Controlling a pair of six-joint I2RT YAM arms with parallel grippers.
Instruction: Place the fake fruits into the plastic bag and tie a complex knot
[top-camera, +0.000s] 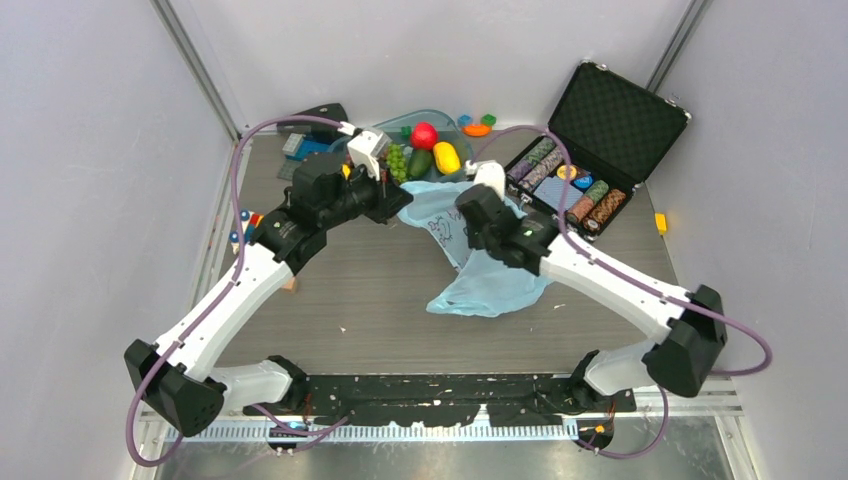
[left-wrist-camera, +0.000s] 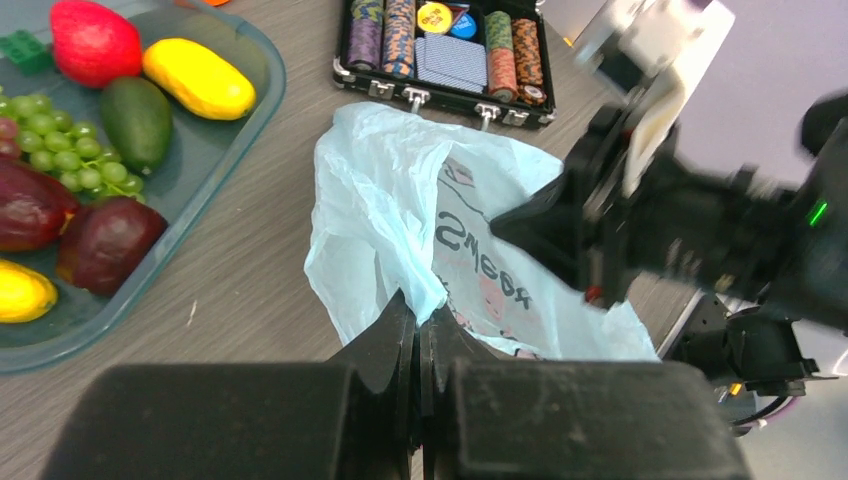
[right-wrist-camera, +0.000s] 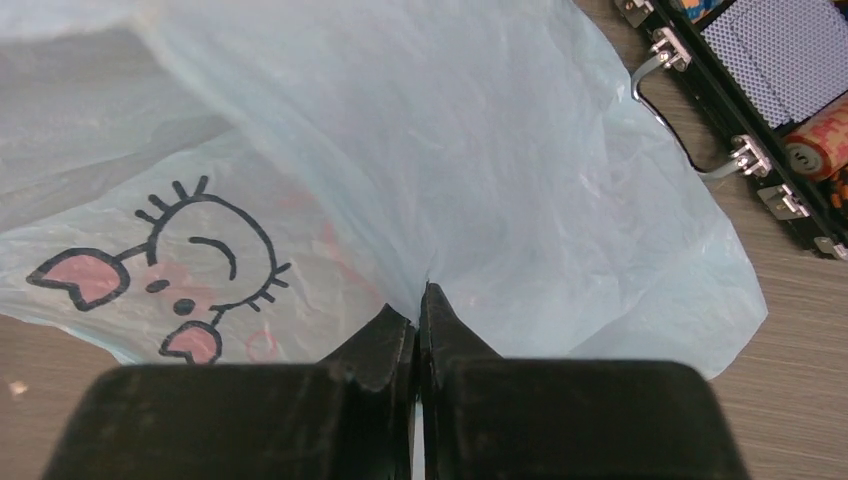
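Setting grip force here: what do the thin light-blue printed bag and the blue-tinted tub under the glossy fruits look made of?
Thin light-blue printed bag: looks like plastic film with a soft sheen; it crumples into fine creases and the cartoon print shows through. Blue-tinted tub: probably rigid moulded plastic, smooth and translucent; its raised rounded rim holds shape.

Left arm (top-camera: 235, 290), right arm (top-camera: 610, 275): white link shells, black joint housings, black wrists. Purple cable (top-camera: 236, 190) looped along each arm. Jaws: matte black, wedge-shaped. Small green light (left-wrist-camera: 818, 212) on right wrist. Black mounting plate (top-camera: 440, 385) under both bases, near edge.
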